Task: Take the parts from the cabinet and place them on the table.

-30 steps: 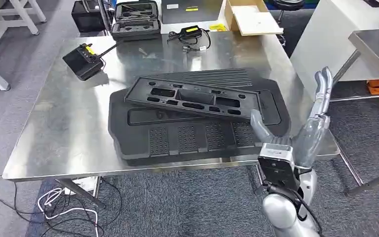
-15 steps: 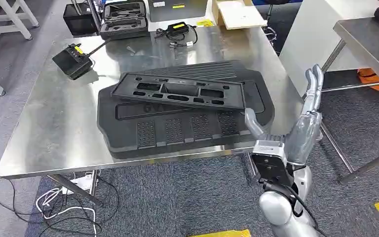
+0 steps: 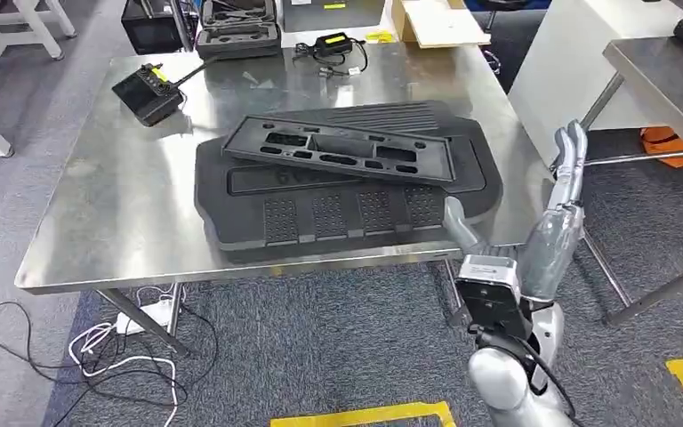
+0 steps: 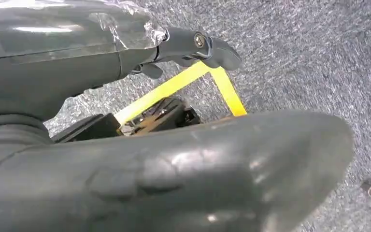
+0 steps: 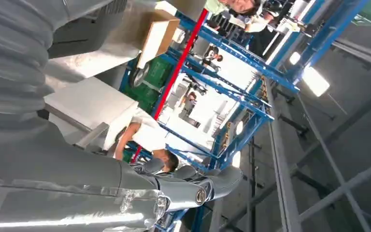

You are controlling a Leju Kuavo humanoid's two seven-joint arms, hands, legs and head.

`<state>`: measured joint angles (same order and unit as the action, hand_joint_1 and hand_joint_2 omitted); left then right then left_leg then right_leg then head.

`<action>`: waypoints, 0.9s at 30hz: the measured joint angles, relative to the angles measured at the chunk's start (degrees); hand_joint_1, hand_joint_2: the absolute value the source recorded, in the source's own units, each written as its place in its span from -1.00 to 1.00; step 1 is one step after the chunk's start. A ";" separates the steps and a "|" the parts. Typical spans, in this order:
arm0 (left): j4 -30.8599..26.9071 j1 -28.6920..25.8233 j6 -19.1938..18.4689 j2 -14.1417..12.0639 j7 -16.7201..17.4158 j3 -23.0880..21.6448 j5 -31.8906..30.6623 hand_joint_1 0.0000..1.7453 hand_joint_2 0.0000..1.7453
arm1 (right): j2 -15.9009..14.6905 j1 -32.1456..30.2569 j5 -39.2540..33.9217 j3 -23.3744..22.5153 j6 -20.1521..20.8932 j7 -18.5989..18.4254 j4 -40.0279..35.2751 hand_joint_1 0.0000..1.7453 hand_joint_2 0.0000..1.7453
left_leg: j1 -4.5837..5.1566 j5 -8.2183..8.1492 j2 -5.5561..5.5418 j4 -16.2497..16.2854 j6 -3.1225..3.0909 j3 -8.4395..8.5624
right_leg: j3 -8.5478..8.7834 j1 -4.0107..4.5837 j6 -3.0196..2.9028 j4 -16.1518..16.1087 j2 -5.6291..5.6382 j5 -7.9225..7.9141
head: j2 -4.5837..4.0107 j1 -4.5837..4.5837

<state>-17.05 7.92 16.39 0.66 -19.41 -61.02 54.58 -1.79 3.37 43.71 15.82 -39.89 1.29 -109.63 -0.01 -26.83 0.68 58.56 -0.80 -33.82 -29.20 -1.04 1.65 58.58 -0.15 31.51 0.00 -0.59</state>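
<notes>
Since the earlier frame our view shifted, while our right hand [image 3: 558, 213], fingers spread and holding nothing, hovers off the steel worktop's [image 3: 98, 222] right edge, black plastic parts [image 3: 338, 191] lying mid-worktop, so we should withdraw without brushing them.

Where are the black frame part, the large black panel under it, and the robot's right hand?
black frame part [image 3: 338, 149]: head view, on its middle bar.
large black panel [image 3: 347, 213]: head view, on its perforated front area.
right hand [image 3: 547, 240]: head view, on the palm, fingers extended upward.
</notes>
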 joint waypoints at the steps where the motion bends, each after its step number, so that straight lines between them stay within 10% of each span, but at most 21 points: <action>1: 0.00 0.04 0.00 0.00 0.00 0.00 0.00 -1.00 -1.00 | 0.00 -0.01 0.00 0.00 -0.02 0.00 -0.02 -1.00 1.00 | 0.12 0.10 -0.06 0.54 0.35 -0.45 | -0.52 0.17 -0.60 -0.24 0.13 -0.49 | 0.00 -0.04; 5: 0.11 0.01 -0.02 0.00 0.00 0.00 -0.04 -1.00 -1.00 | -0.02 -0.06 -0.09 0.02 0.00 0.02 -0.02 -1.00 1.00 | -0.15 0.24 -0.26 0.74 1.93 -0.91 | -1.33 -0.15 -2.09 -0.42 0.01 -1.80 | 0.00 0.11; 10: 0.11 -0.06 0.17 0.04 0.00 0.00 -0.13 -1.00 -1.00 | 0.09 -0.57 -0.94 0.11 0.00 0.26 0.00 -1.00 1.00 | -0.61 -9.95 -0.29 16.97 2.99 -6.28 | -3.32 -0.03 -2.73 -0.32 -0.25 -3.26 | 0.00 1.18; 12: 0.11 -0.05 0.20 0.04 0.00 0.00 -0.26 -1.00 -1.00 | 0.09 -0.88 -0.94 0.24 0.00 0.28 0.00 -1.00 1.00 | -0.67 -7.81 -0.28 13.86 2.85 -3.44 | -3.95 -0.08 -2.55 -0.24 -0.24 -3.71 | 0.00 1.22; 15: 0.11 0.16 0.39 0.04 0.02 0.00 -0.39 -1.00 -1.00 | 0.11 -1.12 -0.33 0.31 0.00 0.31 0.00 -1.00 1.00 | -0.67 -3.56 -0.40 0.10 2.18 4.76 | -4.39 -0.19 -1.89 -0.06 -0.17 -4.21 | 0.00 1.31; 20: 0.11 -0.21 1.05 0.11 0.11 0.00 -0.42 -1.00 -1.00 | 0.17 -3.51 0.94 0.31 -0.04 0.72 -0.20 -1.00 1.00 | -0.59 -2.41 -0.17 -1.55 0.28 4.10 | -5.24 0.00 -0.29 0.36 -0.14 -4.63 | 0.00 1.16; 24: 0.11 -0.06 1.20 0.17 0.11 0.00 -0.50 -1.00 -1.00 | 0.17 -4.70 1.55 0.24 -0.07 0.81 -0.37 -1.00 1.00 | -0.21 -1.23 0.16 -1.44 -0.86 2.48 | -10.07 -0.11 0.37 13.73 0.02 4.76 | 0.00 0.31; 27: 0.11 -0.14 1.00 0.17 0.22 0.00 -0.57 -1.00 -1.00 | 0.17 -5.55 1.73 0.17 -0.07 0.63 -0.37 -1.00 1.00 | -0.10 -0.76 0.16 -0.75 -0.85 1.21 | -8.84 -0.12 0.40 15.12 0.01 4.11 | 0.00 0.20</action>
<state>-16.94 7.78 17.40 0.83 -19.19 -61.02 54.01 -1.62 -2.19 45.44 16.00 -39.95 1.92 -110.01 -0.11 -27.58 0.83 57.81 -1.65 -32.61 -38.04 -1.15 2.05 73.70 -0.14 35.63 0.00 -0.39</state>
